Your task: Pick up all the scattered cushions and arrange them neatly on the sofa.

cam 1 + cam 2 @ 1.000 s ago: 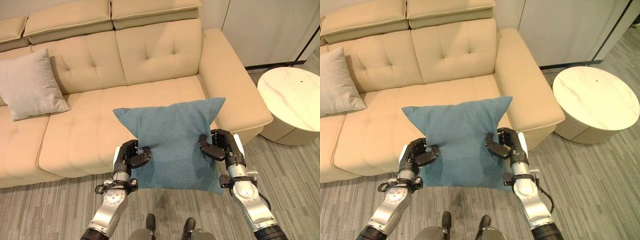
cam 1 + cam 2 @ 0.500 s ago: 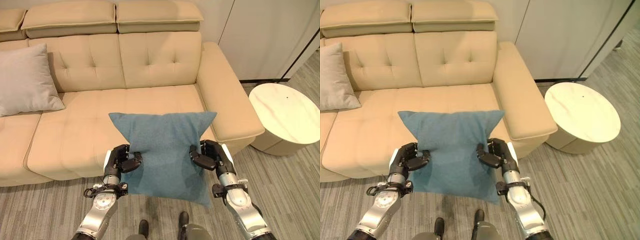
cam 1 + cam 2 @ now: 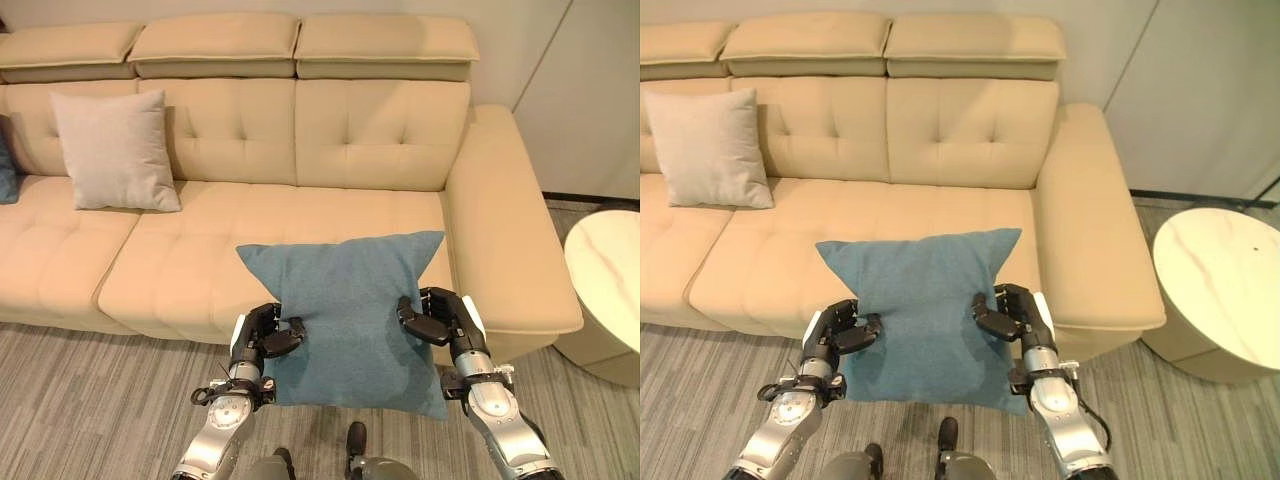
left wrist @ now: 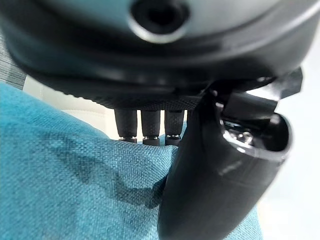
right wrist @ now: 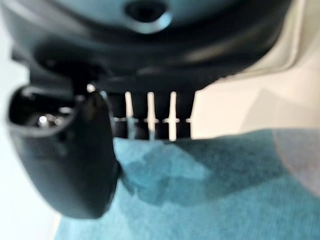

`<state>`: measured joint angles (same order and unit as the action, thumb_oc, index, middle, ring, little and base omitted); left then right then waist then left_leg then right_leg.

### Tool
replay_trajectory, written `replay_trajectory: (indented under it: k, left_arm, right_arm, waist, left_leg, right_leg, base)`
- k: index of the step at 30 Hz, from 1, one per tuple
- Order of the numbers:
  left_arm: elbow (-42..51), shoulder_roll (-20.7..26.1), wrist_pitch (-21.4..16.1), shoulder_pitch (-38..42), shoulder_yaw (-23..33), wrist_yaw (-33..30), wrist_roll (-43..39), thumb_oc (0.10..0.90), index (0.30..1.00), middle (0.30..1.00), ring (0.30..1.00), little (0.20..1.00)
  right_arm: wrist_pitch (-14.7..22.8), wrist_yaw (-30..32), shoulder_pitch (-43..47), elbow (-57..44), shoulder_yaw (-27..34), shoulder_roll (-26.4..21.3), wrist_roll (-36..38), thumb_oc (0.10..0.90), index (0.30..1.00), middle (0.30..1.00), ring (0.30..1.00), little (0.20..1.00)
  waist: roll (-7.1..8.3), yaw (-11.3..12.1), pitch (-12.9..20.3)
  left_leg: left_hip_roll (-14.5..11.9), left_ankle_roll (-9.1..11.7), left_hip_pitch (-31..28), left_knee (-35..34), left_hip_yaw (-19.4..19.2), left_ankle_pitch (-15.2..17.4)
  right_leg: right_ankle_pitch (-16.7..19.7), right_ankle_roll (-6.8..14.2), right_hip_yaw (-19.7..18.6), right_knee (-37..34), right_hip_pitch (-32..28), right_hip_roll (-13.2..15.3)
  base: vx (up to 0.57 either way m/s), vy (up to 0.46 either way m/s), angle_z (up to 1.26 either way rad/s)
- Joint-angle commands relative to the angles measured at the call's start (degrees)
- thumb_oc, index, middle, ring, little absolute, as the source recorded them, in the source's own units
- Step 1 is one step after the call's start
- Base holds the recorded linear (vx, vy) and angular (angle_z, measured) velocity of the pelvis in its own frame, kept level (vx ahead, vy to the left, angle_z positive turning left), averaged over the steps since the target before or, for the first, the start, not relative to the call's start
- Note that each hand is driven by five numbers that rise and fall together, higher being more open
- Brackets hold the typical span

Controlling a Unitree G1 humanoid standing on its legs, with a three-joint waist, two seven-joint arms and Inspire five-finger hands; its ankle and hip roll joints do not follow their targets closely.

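Teal cushion (image 3: 350, 315) hangs before the sofa (image 3: 300, 215) seat edge, left hand (image 3: 262, 333) at its 9 o'clock and right hand (image 3: 437, 315) at 3, fingers pinching its sides. Carrying step; next, I judge, lifting it toward 12 onto the seat, beside the grey cushion (image 3: 113, 150) at 10 o'clock

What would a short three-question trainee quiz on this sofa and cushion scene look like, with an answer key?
1. True or false: the blue cushion already rests on the sofa seat.
2. Which hands grip the blue cushion? A) the left only B) the right only C) both
3. Fill in: the cushion that leans against the sofa's backrest is ___ in colour.

Key:
1. False. It is held up in front of the sofa, pinched at its sides.
2. C. The left hand pinches one side and the right hand the other.
3. Grey: the grey cushion stands on the seat towards the robot's left.
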<state>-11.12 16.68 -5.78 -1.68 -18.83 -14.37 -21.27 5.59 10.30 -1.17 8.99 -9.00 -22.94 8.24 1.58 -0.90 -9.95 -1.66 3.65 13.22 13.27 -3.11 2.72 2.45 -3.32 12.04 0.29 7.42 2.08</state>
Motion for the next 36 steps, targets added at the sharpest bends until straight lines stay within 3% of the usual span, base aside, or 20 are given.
replay_trajectory:
  k: [1, 5, 10, 11, 12, 13, 17, 20, 22, 24, 28, 31, 32, 33, 35, 36]
  left_arm:
    - [8.9, 1.4, -6.5, 4.5, 1.6, 1.9, 0.3, 0.400, 0.300, 0.300, 0.300, 0.300]
    - [9.0, 1.5, -6.5, 3.9, 1.7, 2.4, 0.3, 0.400, 0.300, 0.300, 0.300, 0.300]
    - [9.4, 2.0, -6.1, 3.6, 0.9, 2.8, 0.1, 0.400, 0.300, 0.300, 0.300, 0.300]
    - [9.8, 2.5, -5.9, 4.2, 0.6, 2.9, 0.2, 0.400, 0.300, 0.300, 0.300, 0.300]
    - [9.8, 2.5, -5.9, 4.2, 0.6, 2.9, 0.2, 0.400, 0.300, 0.300, 0.300, 0.300]
    - [10.2, 3.0, -5.8, 4.6, 0.6, 2.8, 0.6, 0.400, 0.300, 0.300, 0.300, 0.300]
    - [10.9, 3.5, -6.1, 4.8, 1.0, 2.5, 1.1, 0.400, 0.300, 0.300, 0.300, 0.300]
    - [10.6, 3.2, -6.2, 4.5, 1.1, 2.6, 1.2, 0.400, 0.300, 0.300, 0.300, 0.300]
    - [10.5, 2.9, -6.2, 4.2, 1.2, 2.9, 0.9, 0.400, 0.300, 0.300, 0.300, 0.300]
    - [10.1, 2.6, -6.3, 4.5, 1.5, 2.9, 0.6, 0.400, 0.300, 0.300, 0.300, 0.300]
    - [9.4, 2.3, -6.8, 5.7, 1.6, 3.2, 0.6, 0.400, 0.300, 0.300, 0.300, 0.300]
    - [9.3, 1.3, -6.8, 5.7, 1.0, 3.5, 0.9, 0.400, 0.300, 0.300, 0.300, 0.300]
    - [9.2, 0.9, -6.9, 5.9, 0.5, 4.0, 0.5, 0.400, 0.300, 0.300, 0.300, 0.300]
    - [9.3, 0.9, -6.9, 5.9, 0.5, 4.0, 0.5, 0.400, 0.300, 0.300, 0.300, 0.300]
    - [9.5, 0.6, -7.0, 6.3, 0.4, 3.9, 0.2, 0.400, 0.300, 0.300, 0.300, 0.300]
    - [9.5, 0.1, -7.0, 6.4, 0.3, 3.9, -0.1, 0.400, 0.300, 0.300, 0.300, 0.300]
  right_arm:
    - [7.9, 0.4, 4.9, -6.1, 1.7, 1.9, 4.0, 0.400, 0.300, 0.300, 0.300, 0.300]
    - [8.0, 0.4, 4.4, -6.4, 2.0, 2.5, 3.9, 0.400, 0.300, 0.300, 0.300, 0.300]
    - [7.8, -0.4, 4.3, -6.8, 1.0, 4.4, 4.0, 0.400, 0.300, 0.300, 0.300, 0.300]
    - [7.7, -1.0, 4.5, -7.1, 0.6, 5.2, 4.3, 0.400, 0.300, 0.300, 0.300, 0.300]
    - [7.7, -1.0, 4.6, -7.1, 0.6, 5.2, 4.3, 0.400, 0.300, 0.300, 0.300, 0.300]
    - [7.6, -1.6, 5.1, -7.5, -0.1, 5.6, 4.4, 0.400, 0.300, 0.300, 0.300, 0.300]
    - [7.7, -2.6, 5.6, -7.8, -1.2, 6.2, 4.4, 0.400, 0.300, 0.300, 0.300, 0.300]
    - [7.5, -3.1, 5.6, -7.8, -1.4, 6.0, 4.3, 0.400, 0.300, 0.300, 0.300, 0.300]
    - [7.3, -3.5, 5.9, -7.6, -1.3, 5.4, 4.7, 0.400, 0.300, 0.300, 0.300, 0.300]
    - [7.6, -3.2, 6.0, -7.4, -0.9, 5.2, 5.0, 0.400, 0.300, 0.300, 0.300, 0.300]
    - [7.8, -3.0, 5.8, -7.4, -0.3, 4.8, 4.8, 0.400, 0.300, 0.300, 0.300, 0.300]
    - [8.0, -3.1, 4.9, -7.3, 0.3, 4.5, 4.2, 0.400, 0.300, 0.300, 0.300, 0.300]
    - [8.2, -2.9, 4.1, -7.5, 1.1, 4.0, 4.4, 0.400, 0.300, 0.300, 0.300, 0.300]
    - [8.1, -2.9, 4.0, -7.5, 1.1, 4.0, 4.5, 0.400, 0.300, 0.300, 0.300, 0.300]
    - [8.4, -2.6, 4.0, -7.6, 1.5, 3.4, 5.0, 0.400, 0.300, 0.300, 0.300, 0.300]
    - [8.3, -2.3, 4.3, -7.6, 1.5, 2.7, 5.4, 0.400, 0.300, 0.300, 0.300, 0.300]
  waist:
    - [1.88, 0.6, 5.2]
    - [1.72, 0.9, 5.5]
    - [2.33, 1.0, 6.7]
    - [2.33, 0.8, 6.6]
    - [2.28, 0.9, 6.7]
    - [2.12, 0.5, 6.1]
    - [1.03, 0.5, 5.2]
    - [0.85, 0.3, 5.0]
    - [1.18, -0.3, 4.7]
    - [1.44, -0.9, 4.1]
    - [1.67, -1.7, 3.7]
    - [1.87, -2.2, 4.5]
    - [2.10, -2.6, 5.4]
    - [2.00, -2.8, 5.3]
    - [2.54, -2.9, 5.1]
    - [2.49, -2.7, 4.6]
  left_leg:
    - [0.3, -1.0, 2.5, -6.3, -1.1, -1.8]
    - [-0.7, -1.0, 1.7, -9.7, -2.2, -3.9]
    - [0.6, -2.6, -1.6, -10.1, -2.4, -2.7]
    - [1.2, -3.7, -3.9, -10.7, -3.3, -1.6]
    - [1.1, -3.7, -3.7, -10.7, -3.4, -1.7]
    - [1.8, -5.1, -5.5, -10.9, -4.1, -0.6]
    - [1.8, -6.7, -7.6, -10.5, -4.6, 1.5]
    - [2.2, -6.9, -8.7, -10.7, -4.0, 2.2]
    - [3.1, -6.7, -10.6, -11.6, -3.4, 3.0]
    - [3.7, -6.5, -11.7, -12.0, -2.3, 3.4]
    - [4.4, -6.1, -12.7, -11.7, -1.0, 4.6]
    - [5.0, -5.4, -13.7, -9.7, -0.4, 6.8]
    - [4.4, -3.3, -13.1, -5.2, -1.6, 8.2]
    - [4.3, -3.3, -12.9, -4.7, -1.4, 8.5]
    - [2.8, -1.5, -9.4, 4.0, -3.0, 7.7]
    - [1.4, -0.7, -5.5, 11.6, -3.7, 6.6]
  right_leg:
    - [-6.7, 8.0, -2.0, 0.6, -6.5, 0.8]
    - [-8.1, 7.8, -2.3, 1.3, -8.2, 0.1]
    - [-9.0, 9.2, -3.7, 6.1, -8.3, 2.3]
    - [-7.6, 10.6, -4.1, 11.8, -6.6, 3.8]
    - [-7.4, 10.6, -4.2, 11.7, -6.4, 3.7]
    - [-4.3, 12.0, -5.0, 18.2, -4.0, 5.3]
    - [-2.2, 12.0, -5.2, 25.7, 1.0, 6.3]
    - [-3.1, 11.3, -5.0, 23.8, 3.0, 5.5]
    - [-3.9, 10.9, -3.9, 15.1, 4.9, 3.8]
    - [-1.7, 11.2, -4.0, 9.9, 7.0, 2.8]
    - [-0.6, 11.5, -3.6, 7.2, 7.2, 2.7]
    - [-0.3, 10.6, -4.9, 5.9, 5.3, 1.7]
    - [-0.3, 9.9, -3.2, 2.9, 2.2, 1.9]
    - [-0.2, 9.9, -3.0, 2.7, 2.0, 1.9]
    - [-0.2, 9.2, -2.4, 0.8, -0.3, 2.3]
    - [-0.8, 7.9, -1.9, -0.3, -2.2, 2.1]
  base:
    - [0.20, 0.069, 0.16]
    - [0.22, 0.112, -0.04]
    - [0.21, 0.180, -0.28]
    - [0.18, 0.215, 0.05]
    - [0.19, 0.274, -0.17]
    - [0.11, 0.195, -0.22]
    - [0.11, 0.161, -0.11]
    - [0.17, 0.074, -0.21]
    - [0.24, 0.013, -0.07]
    - [0.18, -0.030, -0.08]
    - [0.15, -0.052, 0.04]
    - [0.26, -0.095, 0.43]
    - [0.16, -0.081, 0.19]
    - [0.21, -0.141, 0.23]
    - [0.08, -0.117, 0.35]
    - [0.07, -0.096, 0.23]
